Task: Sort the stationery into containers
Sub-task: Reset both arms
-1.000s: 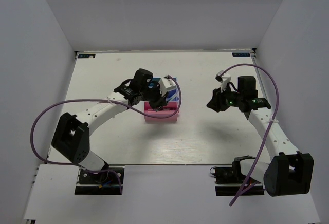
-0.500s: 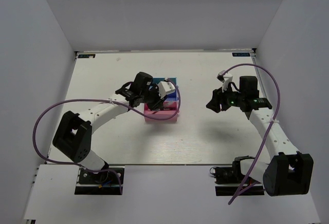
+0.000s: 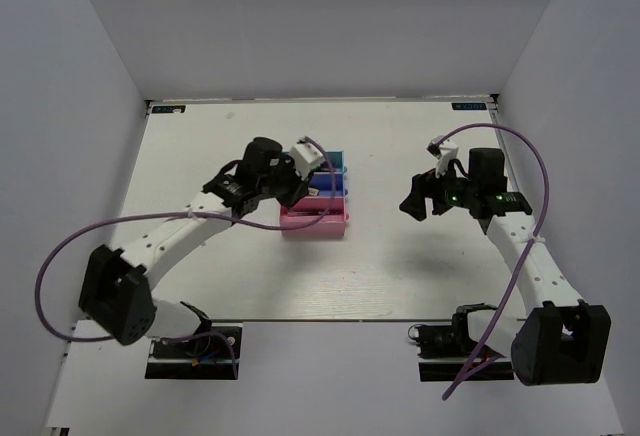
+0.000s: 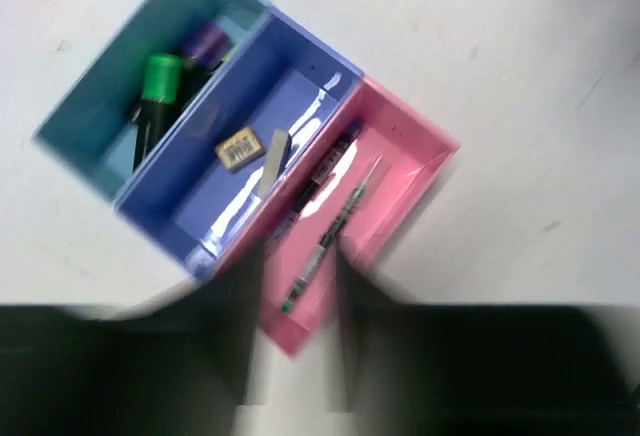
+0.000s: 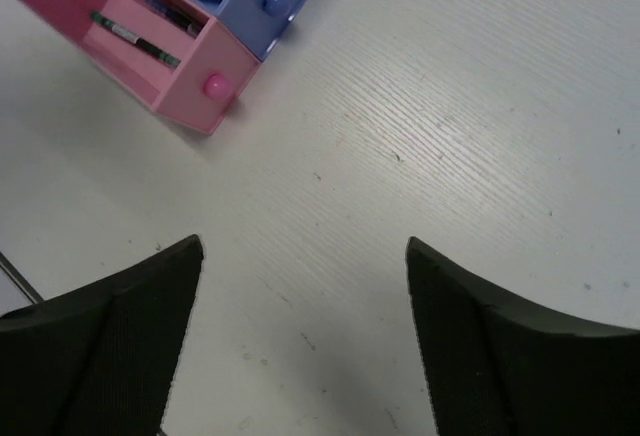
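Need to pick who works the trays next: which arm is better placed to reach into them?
Left. The left claw hangs directly over the pink tray, all three trays in its wrist view. The right claw sits off to the side over the table, open.

Three trays [image 4: 418, 174]; two pens [image 4: 328, 244]

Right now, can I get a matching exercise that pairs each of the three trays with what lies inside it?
Trays:
1. teal tray
2. blue tray
3. pink tray

Contents:
A. two thin pens
B. markers with green and purple caps
C. tan block and pale piece

Pairs: 1-B, 2-C, 3-A
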Controlling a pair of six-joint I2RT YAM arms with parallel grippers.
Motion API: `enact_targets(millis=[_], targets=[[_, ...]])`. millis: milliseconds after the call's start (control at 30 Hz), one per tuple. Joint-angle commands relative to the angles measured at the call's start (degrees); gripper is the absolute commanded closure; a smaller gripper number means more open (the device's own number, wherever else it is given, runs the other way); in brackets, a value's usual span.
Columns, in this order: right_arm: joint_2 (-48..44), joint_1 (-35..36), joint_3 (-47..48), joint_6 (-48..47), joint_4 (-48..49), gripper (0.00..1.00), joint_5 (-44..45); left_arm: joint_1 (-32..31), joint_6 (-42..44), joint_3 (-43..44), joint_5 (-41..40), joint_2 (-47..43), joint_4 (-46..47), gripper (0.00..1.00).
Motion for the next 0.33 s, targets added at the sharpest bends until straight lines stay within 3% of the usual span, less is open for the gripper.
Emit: enact_targets(millis=[0, 67, 100, 300], targets=[[-2.22, -0.14, 0.29, 4.72, 0.58, 0.09, 6.70, 2.82, -18.72, 3.32, -7.67, -9.48, -7.15, 0.45], [-3.44, -0.22, 0.03, 9.46, 1.64, 0.09, 12.84, 7.98, -26.09, -0.34, -5.58, -14.99, -9.83, 0.08], [-3.71, -0.14, -0.15, 11.83, 2.77, 0.09, 14.43, 8.98, -27.09, -1.85, -4.52, -16.60, -10.54, 0.00], [-6.96, -0.31, -2.26, 10.63, 4.98, 0.09, 16.57, 17.24, -30.09, -13.45, -3.02, -28.11, -15.82, 0.00]])
